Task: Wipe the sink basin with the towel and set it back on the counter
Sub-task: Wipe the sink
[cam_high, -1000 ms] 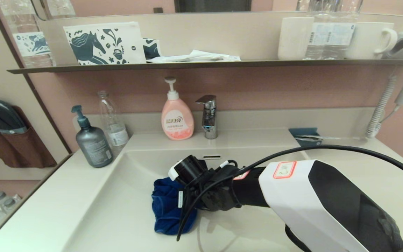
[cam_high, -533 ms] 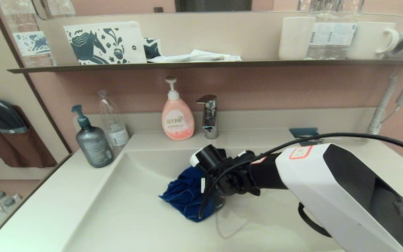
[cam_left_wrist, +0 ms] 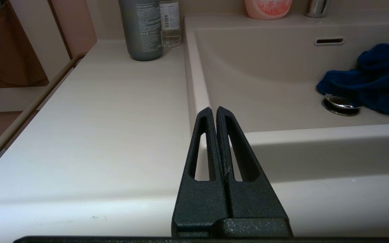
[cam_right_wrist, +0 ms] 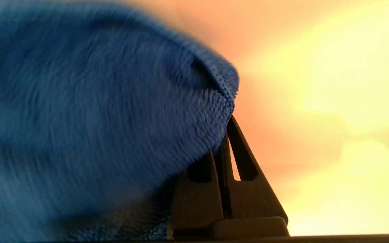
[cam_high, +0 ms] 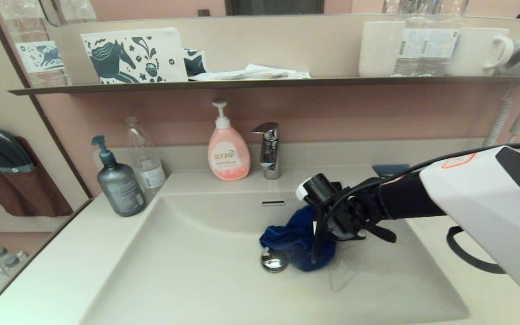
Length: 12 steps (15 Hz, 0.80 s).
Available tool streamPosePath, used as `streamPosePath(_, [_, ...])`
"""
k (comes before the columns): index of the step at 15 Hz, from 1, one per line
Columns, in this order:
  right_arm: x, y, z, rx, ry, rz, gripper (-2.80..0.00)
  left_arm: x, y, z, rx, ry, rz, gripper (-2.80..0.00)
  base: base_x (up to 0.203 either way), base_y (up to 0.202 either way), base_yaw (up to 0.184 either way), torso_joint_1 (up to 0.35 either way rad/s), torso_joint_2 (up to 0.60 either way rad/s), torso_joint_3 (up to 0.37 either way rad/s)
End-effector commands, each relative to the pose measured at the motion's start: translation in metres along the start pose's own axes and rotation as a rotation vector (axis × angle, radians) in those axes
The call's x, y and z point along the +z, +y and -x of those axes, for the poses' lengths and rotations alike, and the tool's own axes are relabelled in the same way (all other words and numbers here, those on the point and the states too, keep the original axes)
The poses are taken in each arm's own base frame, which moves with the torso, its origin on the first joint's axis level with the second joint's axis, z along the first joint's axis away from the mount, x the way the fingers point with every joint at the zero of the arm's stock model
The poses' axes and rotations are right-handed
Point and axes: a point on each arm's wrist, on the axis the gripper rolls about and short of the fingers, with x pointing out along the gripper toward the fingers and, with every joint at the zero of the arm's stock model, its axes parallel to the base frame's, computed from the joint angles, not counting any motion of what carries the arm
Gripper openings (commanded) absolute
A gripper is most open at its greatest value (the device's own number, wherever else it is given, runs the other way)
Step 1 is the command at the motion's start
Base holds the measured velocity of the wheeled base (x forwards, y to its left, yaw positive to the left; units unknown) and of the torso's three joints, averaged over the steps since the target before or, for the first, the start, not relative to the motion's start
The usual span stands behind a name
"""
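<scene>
The dark blue towel (cam_high: 297,239) lies bunched on the floor of the cream-white sink basin (cam_high: 188,271), just right of the chrome drain plug (cam_high: 273,262). My right gripper (cam_high: 332,234) is shut on the towel and presses it down into the basin; its fingertips are buried in the cloth (cam_right_wrist: 96,118). From the left wrist, the towel (cam_left_wrist: 373,77) shows beside the drain (cam_left_wrist: 341,104). My left gripper (cam_left_wrist: 213,109) is shut and empty, parked above the counter (cam_left_wrist: 96,118) at the basin's near left corner.
A grey pump bottle (cam_high: 118,180), a clear bottle (cam_high: 145,155), a pink soap bottle (cam_high: 227,153) and the faucet (cam_high: 269,149) stand along the back. A teal tray (cam_high: 391,169) sits at back right, behind my arm. A dark shelf (cam_high: 264,82) runs overhead.
My right gripper has swept the towel across the basin floor from left of centre to the right, uncovering the drain plug. The left gripper shows no movement.
</scene>
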Motion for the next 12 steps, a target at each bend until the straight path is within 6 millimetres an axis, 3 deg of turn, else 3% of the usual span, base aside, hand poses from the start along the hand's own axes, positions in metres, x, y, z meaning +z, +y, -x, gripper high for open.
streamPosePath(1, [0.006, -0.03, 0.026, -0.08, 0.007, -0.004, -2.8, 0.0, 0.0, 0.0, 0.0, 0.001, 0.0, -2.8, 0.0, 0.0, 0.0, 0.0, 0.0, 0.0])
streamPosePath(4, [0.009, -0.057, 0.063, -0.118, 0.045, 0.008, -2.8, 0.0, 0.0, 0.0, 0.001, 0.0, 0.0, -2.8, 0.0, 0.0, 0.0, 0.0, 0.0, 0.0])
streamPosePath(7, [0.01, -0.071, 0.09, -0.118, 0.052, 0.018, -2.8, 0.0, 0.0, 0.0, 0.001, 0.0, 0.0, -2.8, 0.0, 0.0, 0.0, 0.0, 0.0, 0.0])
streamPosePath(9, [0.001, -0.077, 0.093, -0.165, 0.124, 0.031, -2.8, 0.0, 0.0, 0.0, 0.001, 0.001, 0.0, -2.8, 0.0, 0.0, 0.0, 0.0, 0.0, 0.0])
streamPosePath(12, [-0.019, -0.07, 0.068, -0.251, 0.24, 0.039, -2.8, 0.0, 0.0, 0.0, 0.001, 0.001, 0.0, -2.8, 0.0, 0.0, 0.0, 0.0, 0.0, 0.0])
